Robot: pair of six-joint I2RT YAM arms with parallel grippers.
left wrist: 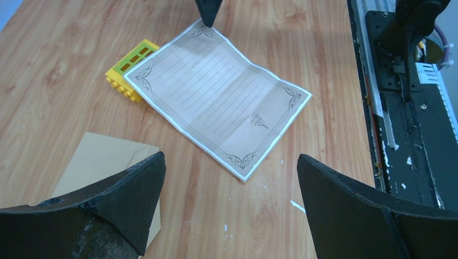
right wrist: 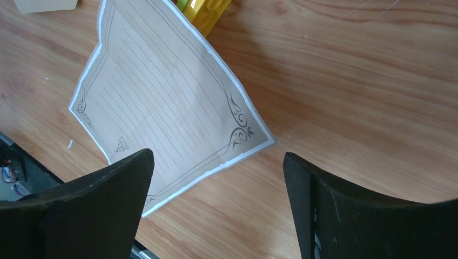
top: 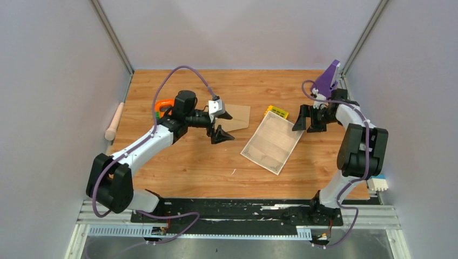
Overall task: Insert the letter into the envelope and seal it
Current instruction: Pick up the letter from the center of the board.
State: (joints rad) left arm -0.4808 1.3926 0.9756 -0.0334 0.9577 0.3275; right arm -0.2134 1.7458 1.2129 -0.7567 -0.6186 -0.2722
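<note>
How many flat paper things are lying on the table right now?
2. The letter lies mid-table, one edge over the yellow brick; the envelope lies to its left, partly hidden in the top view.

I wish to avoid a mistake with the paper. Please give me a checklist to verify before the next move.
1. Left gripper open and empty: ok.
2. Right gripper open and empty: ok.
3. Letter free on the table, held by nothing: ok.
4. Letter folded to fit the envelope: not ok, it lies unfolded.
5. Letter lying flat: not ok, one corner rests on the yellow block.
6. Envelope flap open: cannot tell.
</note>
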